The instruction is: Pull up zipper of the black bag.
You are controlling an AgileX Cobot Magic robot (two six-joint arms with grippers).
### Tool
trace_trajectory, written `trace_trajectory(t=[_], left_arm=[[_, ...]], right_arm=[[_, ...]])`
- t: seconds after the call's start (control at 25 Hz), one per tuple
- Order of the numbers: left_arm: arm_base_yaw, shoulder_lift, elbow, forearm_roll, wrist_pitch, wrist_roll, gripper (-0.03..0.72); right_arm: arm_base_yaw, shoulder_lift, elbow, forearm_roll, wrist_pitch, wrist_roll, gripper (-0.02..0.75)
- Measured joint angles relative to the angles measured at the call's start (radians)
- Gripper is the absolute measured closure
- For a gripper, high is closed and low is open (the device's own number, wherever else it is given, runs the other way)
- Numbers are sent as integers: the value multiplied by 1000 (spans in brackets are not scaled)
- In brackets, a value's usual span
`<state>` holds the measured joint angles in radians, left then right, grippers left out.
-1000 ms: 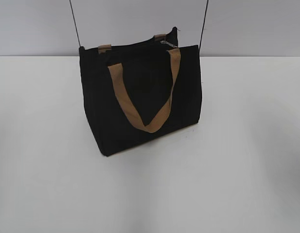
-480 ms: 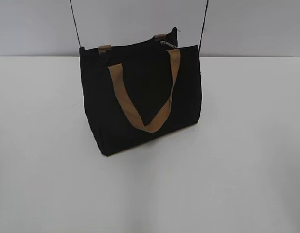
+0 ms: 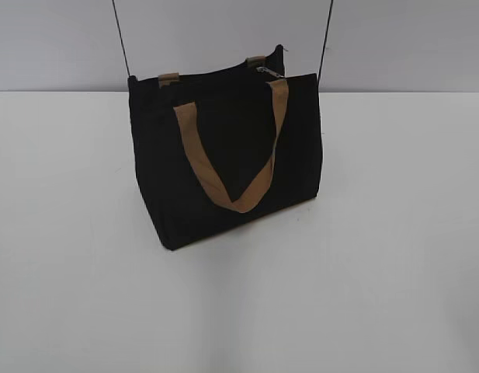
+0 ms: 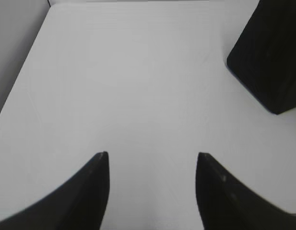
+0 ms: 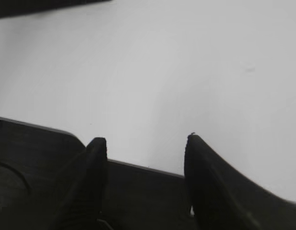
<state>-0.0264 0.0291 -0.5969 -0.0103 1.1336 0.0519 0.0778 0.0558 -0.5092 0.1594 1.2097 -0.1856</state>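
The black bag (image 3: pixel 223 155) stands upright on the white table in the exterior view, a tan strap handle (image 3: pixel 231 155) hanging down its front. The zipper runs along its top edge, with a small silver-grey pull (image 3: pixel 268 71) near the right end. Two thin black cords (image 3: pixel 121 39) rise from its top corners. Neither gripper shows in the exterior view. My left gripper (image 4: pixel 152 158) is open and empty over bare table, with a corner of the bag (image 4: pixel 270 52) at the upper right. My right gripper (image 5: pixel 145 141) is open and empty above a dark edge.
The white table (image 3: pixel 394 272) spreads around the bag on all sides, with a grey wall behind. A dark flat surface (image 5: pixel 138 191) lies below the right gripper at the table's edge. A dark strip (image 5: pixel 42 5) crosses the top left of the right wrist view.
The bag has not moved in the exterior view. Both my grippers have moved and turned.
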Motion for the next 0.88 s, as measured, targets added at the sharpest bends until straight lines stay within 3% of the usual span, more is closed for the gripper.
trace_trajectory(t=[0.24, 0.68, 0.88], left_arm=[[0, -35, 51, -32, -52, 2, 256], [0, -37, 56, -50, -63, 5, 256], [34, -37, 56, -56, -64, 5, 256]], right_arm=[[0, -64, 39, -3, -97, -43, 340], [0, -64, 42, -3, -111, -47, 340], [0, -64, 42, -3, -111, -47, 340]])
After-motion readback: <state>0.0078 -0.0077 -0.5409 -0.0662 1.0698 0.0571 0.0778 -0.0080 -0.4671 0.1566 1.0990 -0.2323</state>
